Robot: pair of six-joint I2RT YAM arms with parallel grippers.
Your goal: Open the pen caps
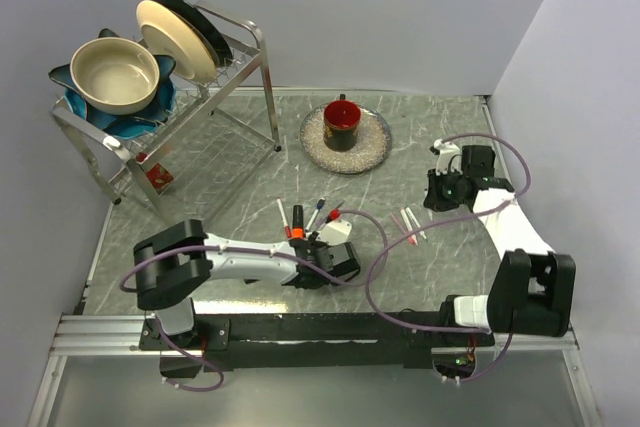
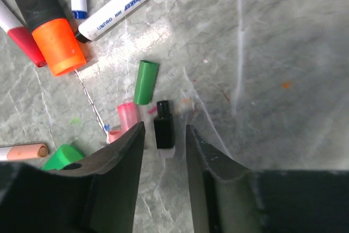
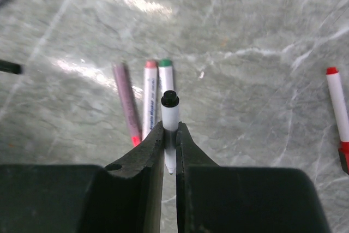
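Left wrist: black cap (image 2: 163, 125) lies between parted jaws.

a black cap (image 2: 164, 125) lay in the gap just past the tips of the left fingers (image 2: 122, 156). a pink cap (image 2: 128, 115) crowded the view-left finger, a green cap (image 2: 146, 82) lay just beyond, an orange-capped marker (image 2: 54, 39) farther ahead-left. right of the other finger the table (image 2: 283, 80) was bare. the right fingers (image 3: 144, 156), shut on a white pen (image 3: 170, 115), faced three pens (image 3: 150, 96) ahead; a red-capped marker lay far right of those.
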